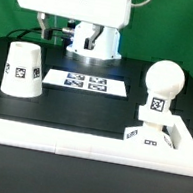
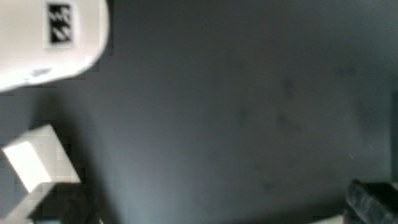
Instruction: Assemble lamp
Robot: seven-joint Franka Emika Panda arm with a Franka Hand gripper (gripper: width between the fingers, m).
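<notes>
Going left to right across the exterior view. Shade (image 1: 25, 70) is sitting upright on the black table (image 1: 82, 112) at the exterior view's left, wide end down, tags facing the camera, touching nothing. Marker board (image 1: 85, 82) is lying flat mid-table, just beside the shade and apart from it. Bulb (image 1: 164, 87) is standing on the base (image 1: 146, 134) at the exterior view's right; the pair is resting against the inner corner of the white fence (image 1: 88, 140) that is running along the front and right edges.

My arm (image 1: 76, 5) is hanging above the back of the table. My gripper (image 1: 51, 27) is showing plainly at the top of the exterior view, above and apart from the shade and marker board. Bulb and base are sitting well apart from my jaws, across the table.

Wrist view is mostly showing blurred dark table. The shade (image 2: 50, 40) is filling one corner as a white curved surface with a tag, outside my jaws. Both fingers are showing at the frame's bottom corners. My jaws are open; I am seeing nothing between them.
</notes>
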